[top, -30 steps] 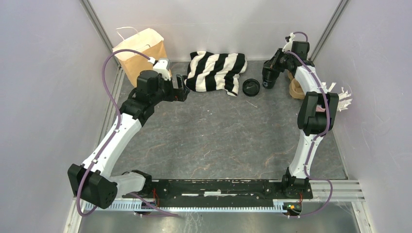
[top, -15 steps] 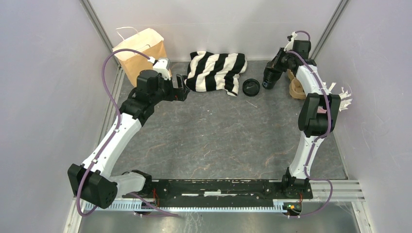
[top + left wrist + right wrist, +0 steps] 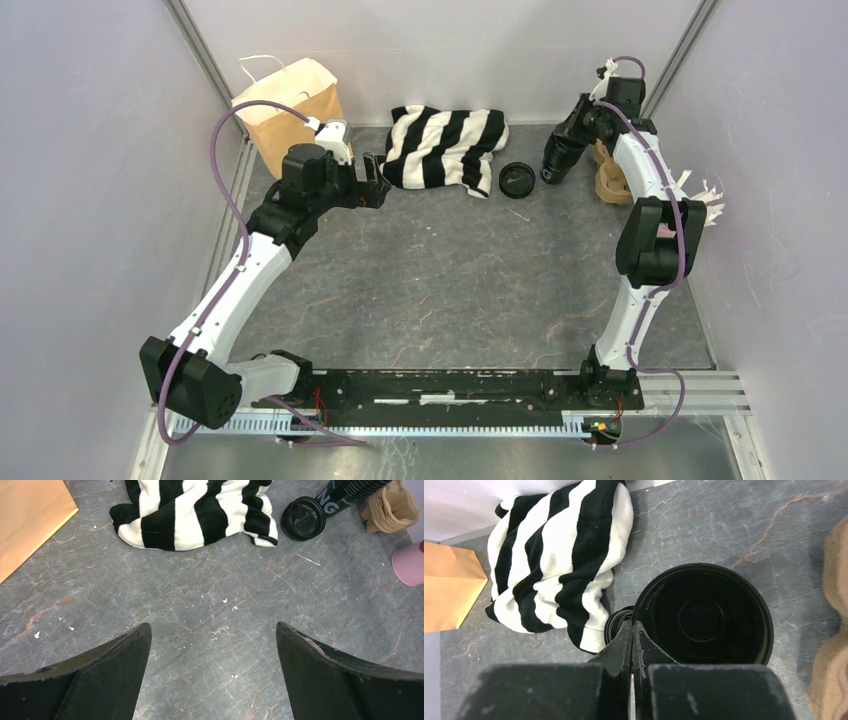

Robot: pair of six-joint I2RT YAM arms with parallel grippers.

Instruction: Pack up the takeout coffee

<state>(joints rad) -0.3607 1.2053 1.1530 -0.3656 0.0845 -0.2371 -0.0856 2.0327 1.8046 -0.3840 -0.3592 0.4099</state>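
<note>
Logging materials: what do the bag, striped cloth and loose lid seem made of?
Bag: matte brown paper, by its crisp folds. Striped cloth: soft fleecy fabric, probably; it lies rumpled. Loose lid: black plastic, likely, with moulded rings and slight sheen.

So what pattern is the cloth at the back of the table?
The cloth has broad black and white stripes, seen best in the left wrist view.

The right gripper (image 3: 632, 630) pinches the lidless cup (image 3: 704, 615) by its rim. A striped cloth (image 3: 559, 560) lies left of the cup.
</note>
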